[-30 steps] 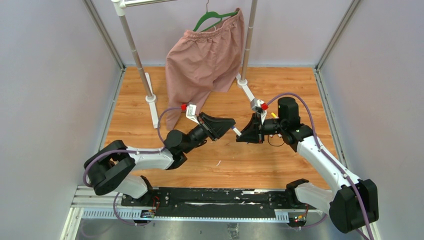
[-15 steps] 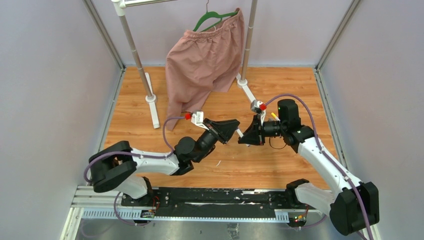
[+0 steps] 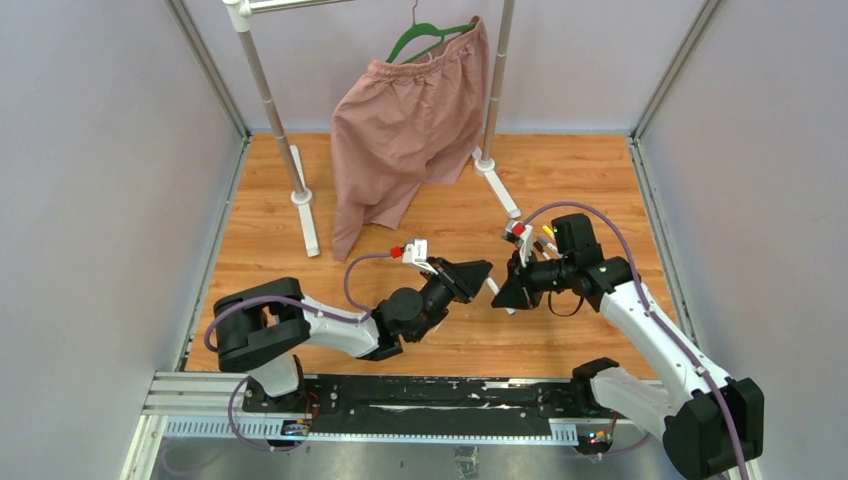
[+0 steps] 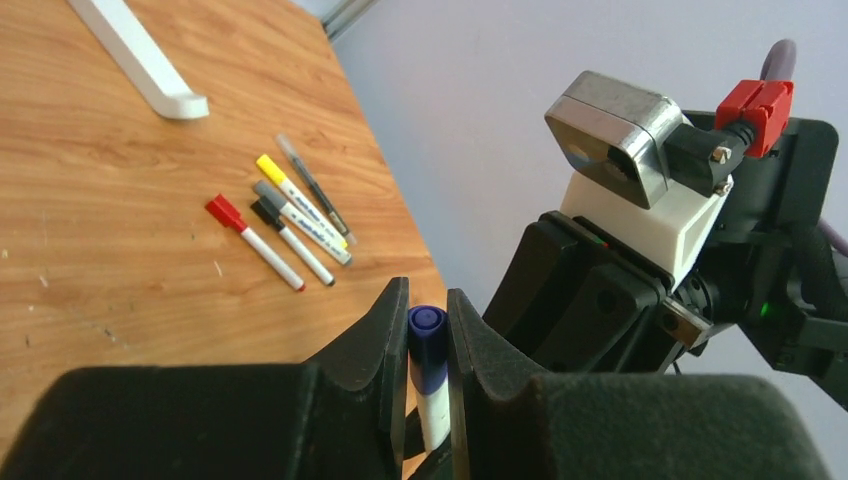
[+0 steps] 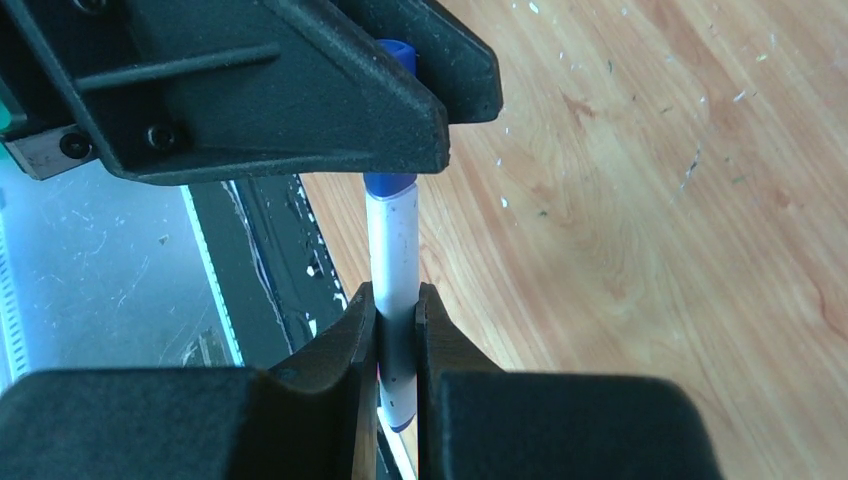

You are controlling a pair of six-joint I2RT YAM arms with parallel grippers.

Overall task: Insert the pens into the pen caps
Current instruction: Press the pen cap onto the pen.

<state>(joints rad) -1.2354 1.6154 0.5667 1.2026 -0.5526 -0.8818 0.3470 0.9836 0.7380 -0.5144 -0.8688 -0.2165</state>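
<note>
- Over the middle of the worktop [image 3: 450,215], up in the air, what are the two arms doing lol?
- Meeting nose to nose. The left gripper [image 4: 428,320] is clamped on a blue cap [image 4: 427,350]. The right gripper [image 5: 397,325] is squeezed around the white barrel of the pen [image 5: 392,240] that cap sits on.
- So one pen, both holding it?
- Yep, cap end in the left one, barrel in the right one, clear of the wood. From the right wrist you see a blue bit poking out just past the left fingers, then the white barrel running into the right ones. Can't tell how far the cap is pushed on.
- Where's the rest?
- The other pens [image 4: 290,225] lie side by side on the wood near the right edge, behind the right arm: red cap, black, grey, yellow, plus a thin dark one. At the back, pink shorts [image 3: 405,120] hang on a green hanger [image 3: 430,35] from a rack.
</note>
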